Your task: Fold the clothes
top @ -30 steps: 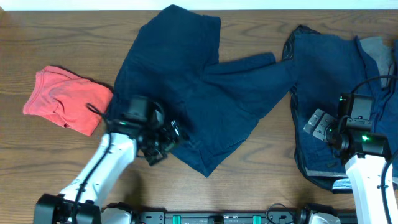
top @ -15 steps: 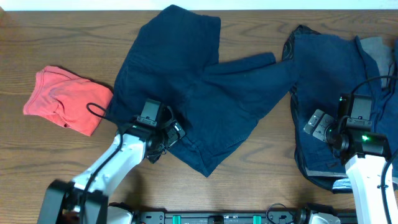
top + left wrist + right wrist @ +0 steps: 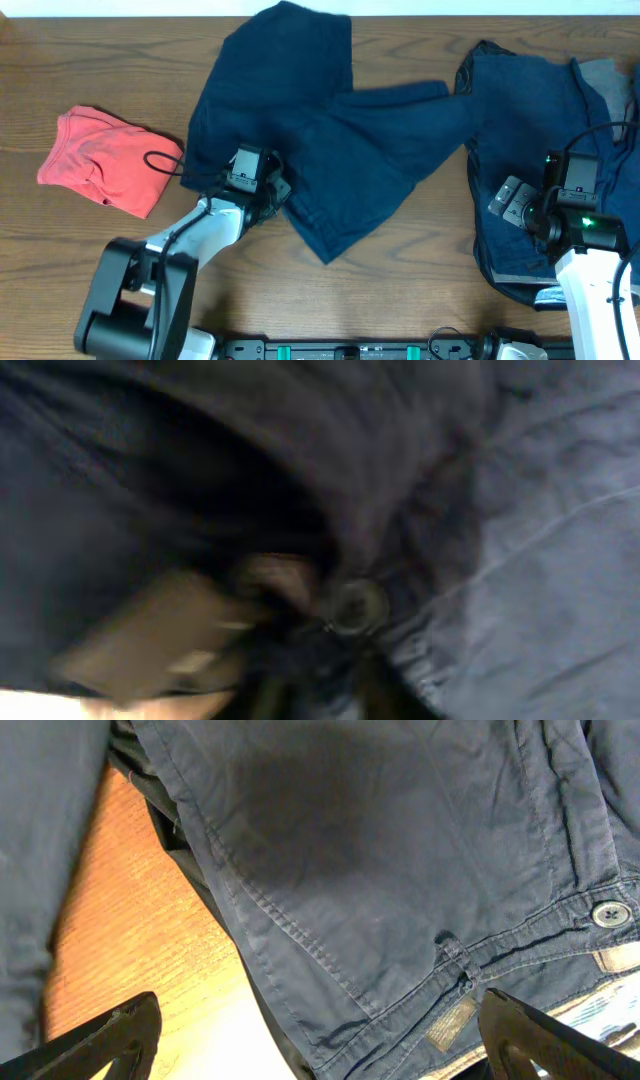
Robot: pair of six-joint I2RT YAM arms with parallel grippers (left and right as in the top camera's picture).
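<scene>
overhead: l gripper (image 3: 262, 192) grips navy trousers (image 3: 340, 150)

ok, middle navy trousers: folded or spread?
Spread, not folded. The navy trousers sprawl rumpled over the table, legs splayed apart; no neat stacked layers.

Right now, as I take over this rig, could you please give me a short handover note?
Left gripper: pressed into the near edge of the central navy garment; wrist view blurred, grip unclear.
Right gripper: fingers open, hovering over the navy trousers on the right, near the waistband.
Red garment: folded at the left, apart from both grippers.
Done: red garment folded. Left: spread and fold the navy pieces.
</scene>
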